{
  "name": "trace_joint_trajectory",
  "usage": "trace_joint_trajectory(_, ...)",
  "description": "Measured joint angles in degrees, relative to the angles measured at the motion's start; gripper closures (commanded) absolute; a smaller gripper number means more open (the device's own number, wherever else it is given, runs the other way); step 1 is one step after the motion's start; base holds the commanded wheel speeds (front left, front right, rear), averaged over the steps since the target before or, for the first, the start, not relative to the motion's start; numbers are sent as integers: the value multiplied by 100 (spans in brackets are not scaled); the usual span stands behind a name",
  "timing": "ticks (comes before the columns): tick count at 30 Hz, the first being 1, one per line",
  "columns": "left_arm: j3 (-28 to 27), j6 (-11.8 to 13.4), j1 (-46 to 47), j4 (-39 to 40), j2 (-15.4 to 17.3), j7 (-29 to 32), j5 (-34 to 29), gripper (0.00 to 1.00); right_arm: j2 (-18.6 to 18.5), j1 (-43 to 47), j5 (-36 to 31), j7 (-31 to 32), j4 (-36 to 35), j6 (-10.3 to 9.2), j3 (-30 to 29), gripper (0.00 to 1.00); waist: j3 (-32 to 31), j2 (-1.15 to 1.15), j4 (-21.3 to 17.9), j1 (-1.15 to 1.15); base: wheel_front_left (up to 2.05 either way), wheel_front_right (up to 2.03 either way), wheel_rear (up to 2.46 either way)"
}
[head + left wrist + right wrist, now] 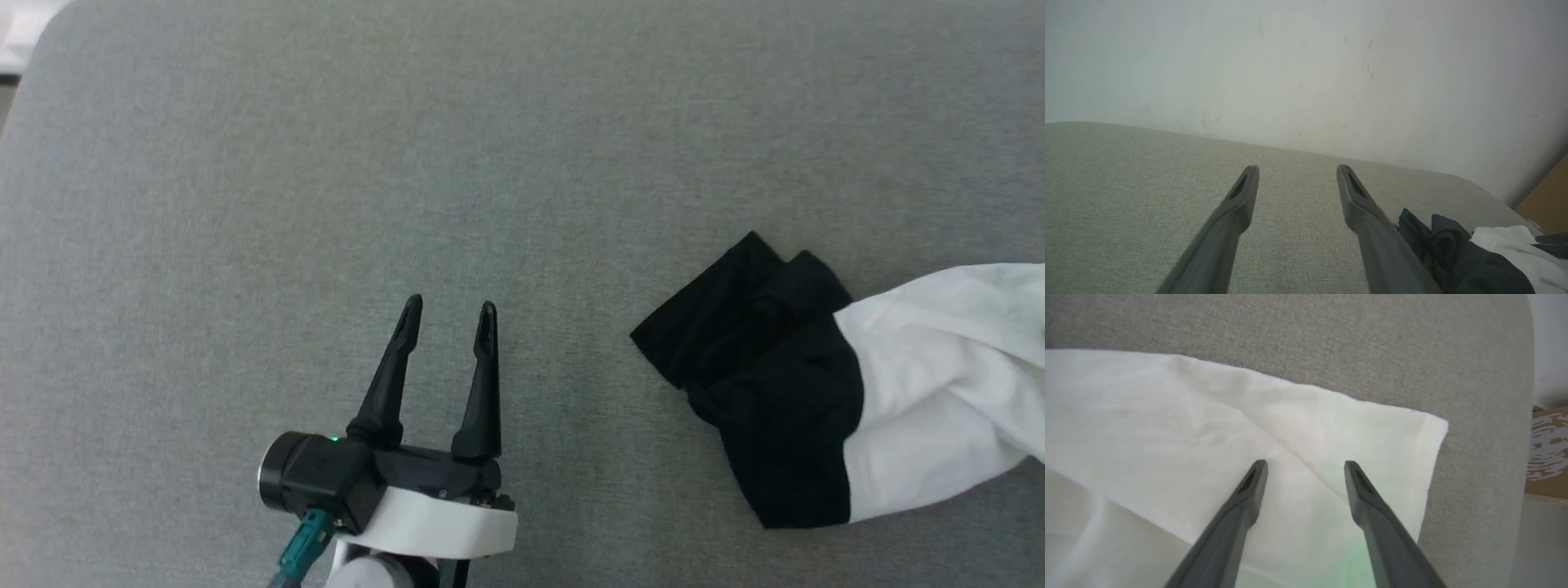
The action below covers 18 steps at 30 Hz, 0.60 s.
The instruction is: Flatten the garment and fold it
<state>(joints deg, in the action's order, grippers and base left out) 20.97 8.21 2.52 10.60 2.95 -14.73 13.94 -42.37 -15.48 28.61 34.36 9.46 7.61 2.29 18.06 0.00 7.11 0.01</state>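
Observation:
The garment lies crumpled at the right of the grey surface, a bunched black sleeve toward the middle and white cloth running off the right edge. My left gripper stands open over bare surface, well to the left of the black sleeve. In the left wrist view that gripper has nothing between its fingers, and the garment sits at lower right. My right gripper hangs open just above the garment's white cloth, near its hem corner, holding nothing.
The grey padded surface reaches across the head view, with its rounded corner at top left. A pale wall rises behind it in the left wrist view. The surface's edge and a brown box lie past the garment's hem.

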Motion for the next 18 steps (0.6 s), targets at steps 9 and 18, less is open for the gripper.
trace_joint_trajectory(9, 172, 174, 162, 85, 0, 0, 0, 0, -237, -249, 224, 70, 598, 2, 243, 100, 481, 0, 252, -1, 0, 0, 0)
trace_joint_trajectory(18, 244, 249, 261, 87, 0, 0, 118, 0, -466, -481, 111, -403, 703, 1, 508, 100, 463, 0, 315, 0, 0, 0, 0)
